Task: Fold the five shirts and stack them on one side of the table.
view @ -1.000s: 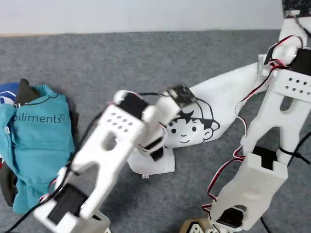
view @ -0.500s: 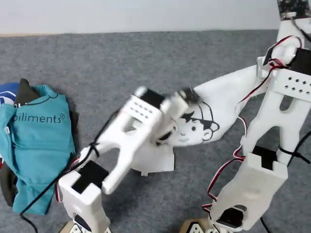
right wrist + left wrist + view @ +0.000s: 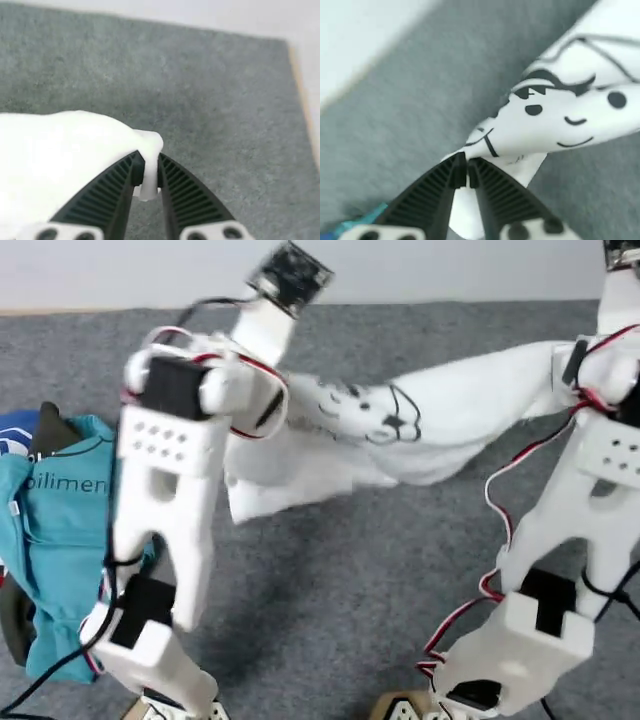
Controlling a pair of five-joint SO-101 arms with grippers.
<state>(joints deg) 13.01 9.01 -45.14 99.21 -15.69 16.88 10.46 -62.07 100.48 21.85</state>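
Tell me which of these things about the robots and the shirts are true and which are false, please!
1. The left jaws and the right jaws are both shut on the white shirt. True.
2. The white shirt lies neatly folded. False: it hangs stretched between the two arms.
3. A teal shirt lies bunched beside the left arm. True.
4. The white shirt shows a flower. False: it shows a cartoon face.
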